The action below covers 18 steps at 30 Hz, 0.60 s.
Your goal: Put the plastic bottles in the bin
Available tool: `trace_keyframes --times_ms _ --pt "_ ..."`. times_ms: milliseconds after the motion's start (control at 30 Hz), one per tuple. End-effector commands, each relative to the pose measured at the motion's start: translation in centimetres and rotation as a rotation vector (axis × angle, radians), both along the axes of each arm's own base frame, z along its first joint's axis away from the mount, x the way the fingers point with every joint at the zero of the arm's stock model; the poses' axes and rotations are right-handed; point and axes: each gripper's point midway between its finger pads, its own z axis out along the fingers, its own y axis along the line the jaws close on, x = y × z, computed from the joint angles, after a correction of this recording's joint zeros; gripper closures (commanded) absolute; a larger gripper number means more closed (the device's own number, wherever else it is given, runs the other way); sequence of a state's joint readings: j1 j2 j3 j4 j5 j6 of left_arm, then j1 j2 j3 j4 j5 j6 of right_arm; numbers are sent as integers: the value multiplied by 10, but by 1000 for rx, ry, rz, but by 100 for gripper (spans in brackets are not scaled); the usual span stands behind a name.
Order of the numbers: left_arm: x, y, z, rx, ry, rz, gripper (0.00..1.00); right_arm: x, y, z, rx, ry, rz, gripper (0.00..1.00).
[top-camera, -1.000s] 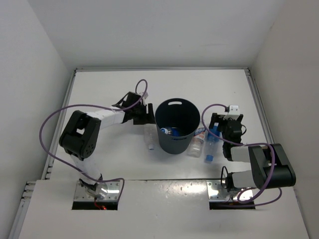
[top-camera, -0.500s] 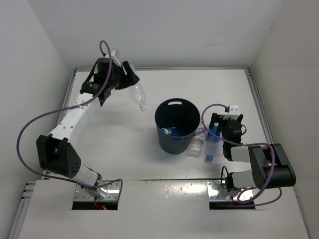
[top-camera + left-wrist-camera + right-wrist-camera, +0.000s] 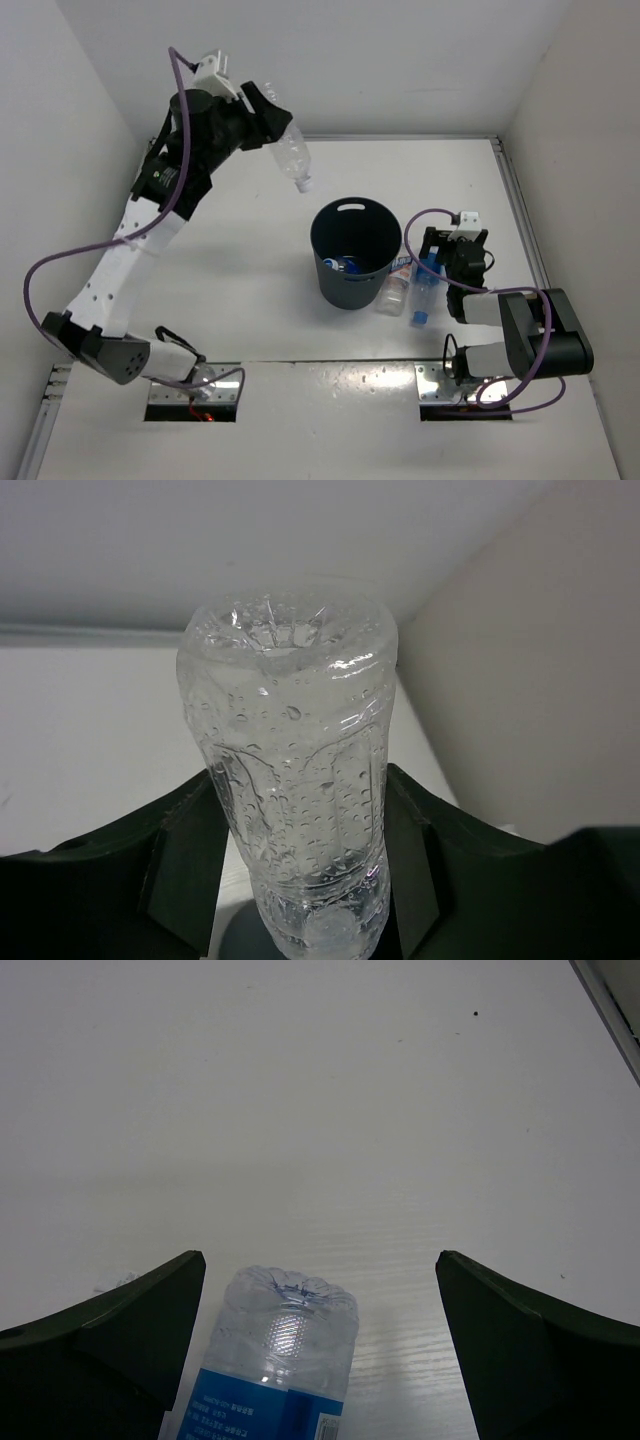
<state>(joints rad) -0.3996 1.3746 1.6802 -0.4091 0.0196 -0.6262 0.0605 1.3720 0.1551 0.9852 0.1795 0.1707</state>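
Observation:
High above the table's back left, my left gripper (image 3: 277, 133) is shut on a clear plastic bottle (image 3: 292, 156) without a label, its white cap tilted down towards the bin (image 3: 350, 290). The left wrist view shows the wet bottle (image 3: 295, 770) clamped between both fingers (image 3: 185, 875). The dark grey bin stands mid-table with a blue-labelled bottle (image 3: 345, 265) inside. Two more bottles lie just right of the bin: one (image 3: 397, 285) against its wall, one with a blue cap (image 3: 424, 288). My right gripper (image 3: 437, 257) is open over the latter, whose base (image 3: 285, 1330) lies between the spread fingers (image 3: 135, 1335).
White walls close in the table on the left, back and right. A raised rail (image 3: 520, 200) runs along the right edge. Purple cables loop from both arms. The arm bases sit at the near edge.
My left arm has lifted the unlabelled bottle from the table left of the bin, up to the back left, then swung it slightly right towards the bin. The right arm has not moved.

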Motion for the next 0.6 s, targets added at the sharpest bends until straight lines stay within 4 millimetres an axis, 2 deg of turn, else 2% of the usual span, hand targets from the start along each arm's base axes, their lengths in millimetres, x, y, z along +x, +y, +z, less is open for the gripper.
trace_keyframes --times_ms 0,33,100,167,200,333,433,500,567 --pt "-36 -31 58 -108 -173 -111 40 13 0 24 5 -81 -2 0" --pt "-51 -51 63 -129 -200 -172 40 13 0 24 5 -81 -2 0" --pt "-64 -81 42 -129 -159 -241 40 13 0 24 5 -81 -2 0" --pt "-72 -96 24 -113 -123 -265 40 13 0 24 5 -81 -2 0" --pt "-74 -104 9 -90 -105 -276 40 13 0 24 5 -81 -2 0" --pt "-97 -143 -21 -35 -86 -368 38 13 0 24 5 -81 -2 0" --pt "-102 -161 -43 7 -55 -380 35 13 0 24 5 -81 -2 0" --pt "-102 -165 -48 22 -54 -372 35 13 0 24 5 -81 -2 0" --pt "-100 -167 -62 41 -37 -348 35 13 0 24 5 -81 -2 0"
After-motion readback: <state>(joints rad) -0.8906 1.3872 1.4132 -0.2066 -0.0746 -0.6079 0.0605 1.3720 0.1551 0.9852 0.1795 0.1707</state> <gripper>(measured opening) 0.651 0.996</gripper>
